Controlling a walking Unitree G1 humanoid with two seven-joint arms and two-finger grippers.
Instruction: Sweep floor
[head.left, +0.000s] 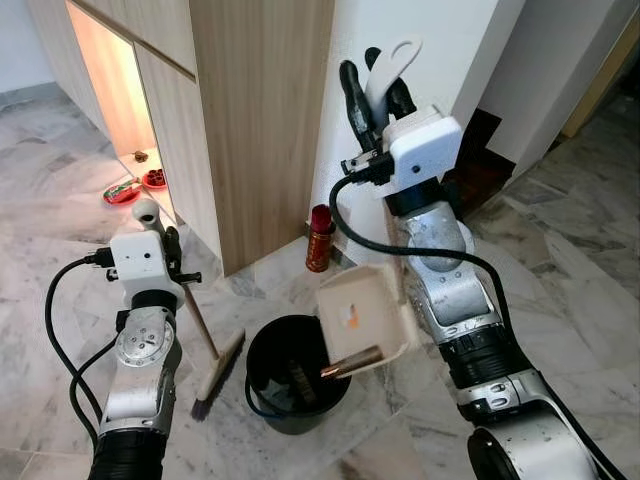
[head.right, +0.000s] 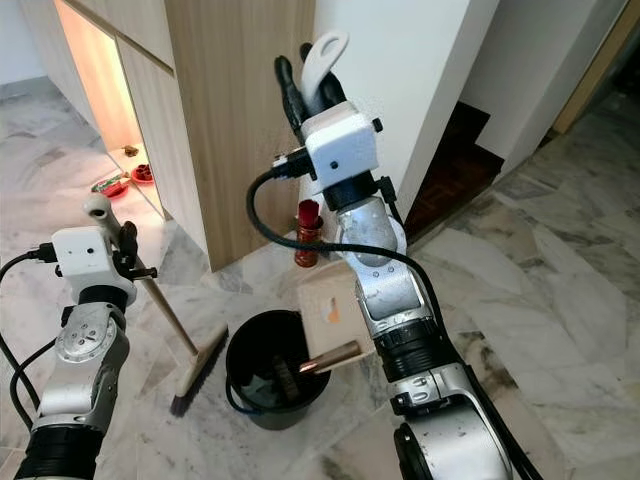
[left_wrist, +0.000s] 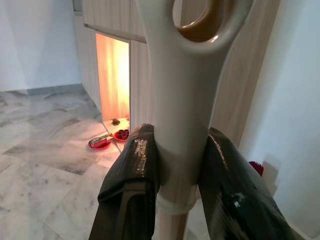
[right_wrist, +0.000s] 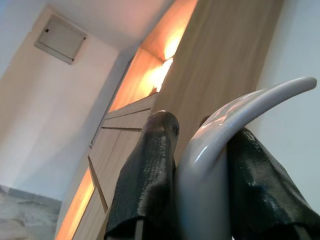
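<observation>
The right gripper (head.left: 372, 88) clamps the pale handle of the dustpan (head.left: 362, 322), whose pan tilts over the black bucket (head.left: 291, 372); a dark lump lies inside the bucket; the left gripper (left_wrist: 175, 165) grips the broom (head.left: 215, 368), bristles on the marble floor (head.left: 560, 270) beside the bucket.
</observation>
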